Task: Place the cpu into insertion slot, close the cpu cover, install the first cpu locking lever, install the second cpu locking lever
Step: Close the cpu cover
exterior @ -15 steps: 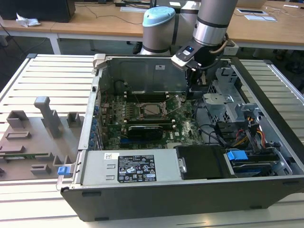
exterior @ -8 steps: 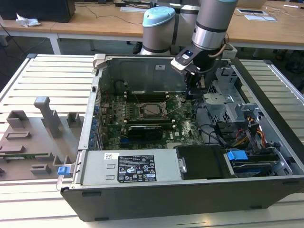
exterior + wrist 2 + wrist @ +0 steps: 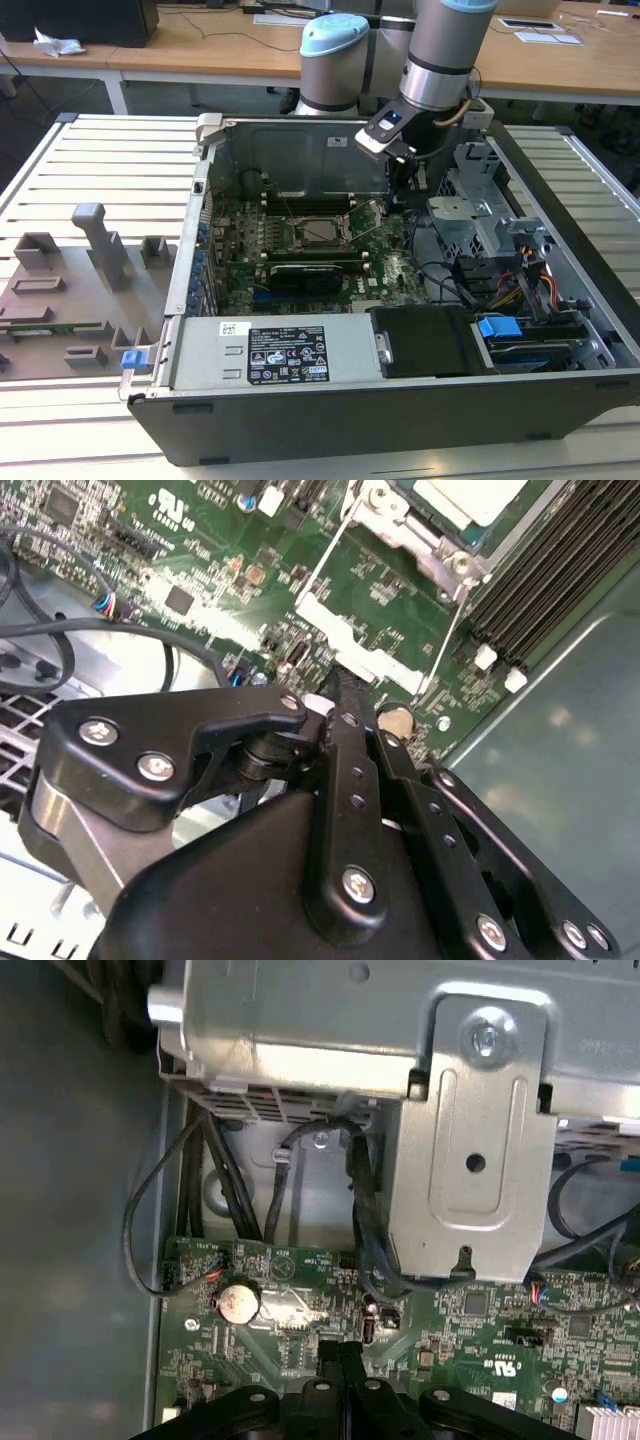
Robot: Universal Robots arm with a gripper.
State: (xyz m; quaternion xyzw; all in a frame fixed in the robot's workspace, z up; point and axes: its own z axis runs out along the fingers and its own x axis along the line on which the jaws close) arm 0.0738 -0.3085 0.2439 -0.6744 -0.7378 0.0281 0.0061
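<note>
Your gripper (image 3: 340,1355) is hovering over the green motherboard (image 3: 470,1340), near the insertion slot (image 3: 298,236), its jaws pressing together with nothing between them. The cpu (image 3: 470,498) is sitting in the insertion slot, and the cpu cover (image 3: 432,542) is swung up off it, with a thin wire lever (image 3: 447,640) running alongside.

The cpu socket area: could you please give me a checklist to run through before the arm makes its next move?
1. cpu lying square in the window of the cpu cover: not ok, the cover is open.
2. cpu cover down flat on the chip: not ok, as far as the second wrist view shows.
3. Locking lever nearest the gripper latched: not ok, it stands up off the board.
4. Other locking lever latched: cannot tell.
5. Gripper shut with nothing between its fingers: ok.
</note>
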